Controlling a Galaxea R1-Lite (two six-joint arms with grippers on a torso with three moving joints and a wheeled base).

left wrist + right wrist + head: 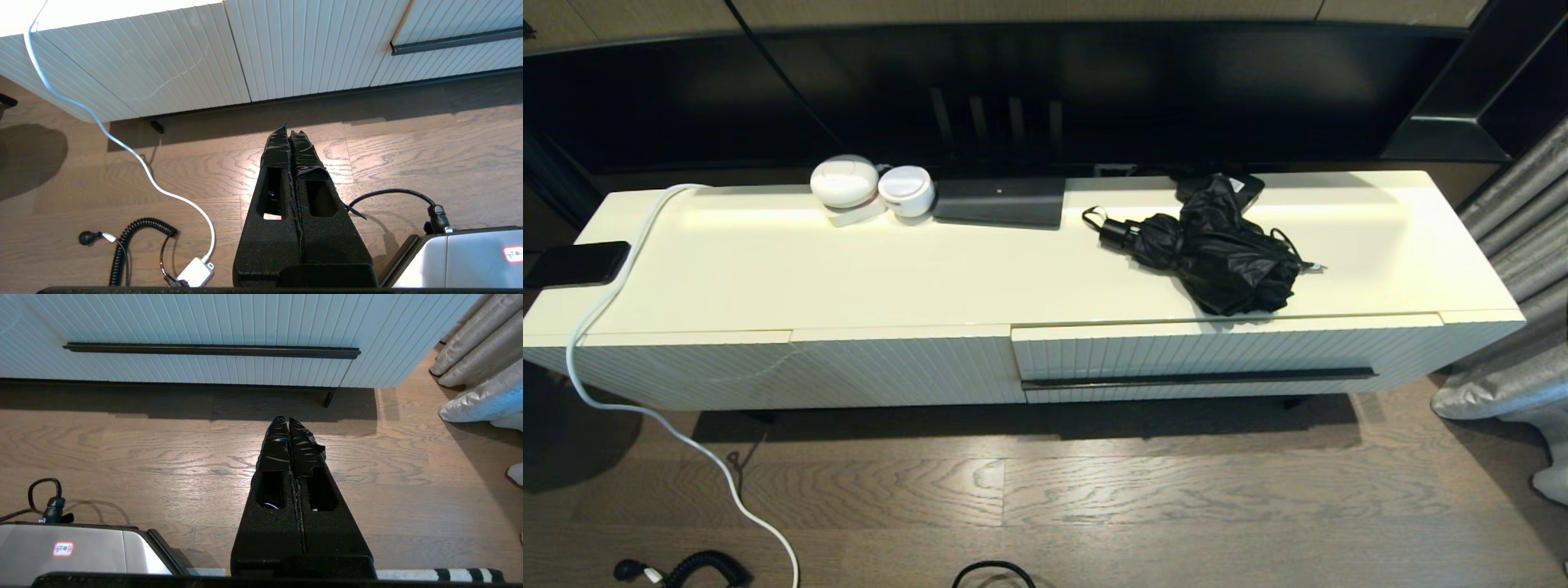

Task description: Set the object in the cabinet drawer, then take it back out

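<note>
Nearest you, the left gripper (289, 132) hung low over the brown wood-plank floor (1094, 490), its black taped fingers pressed together on nothing. The right gripper (288, 424) hung the same way, closed and empty, short of the long thin black bar handle (212, 350). Beyond them, the wide white ribbed cabinet drawer (1217, 355) sat fully closed. Farther back, on the cream cabinet top (849, 278), the crumpled black folding umbrella (1217, 245) lay above the drawer, near the front edge.
</note>
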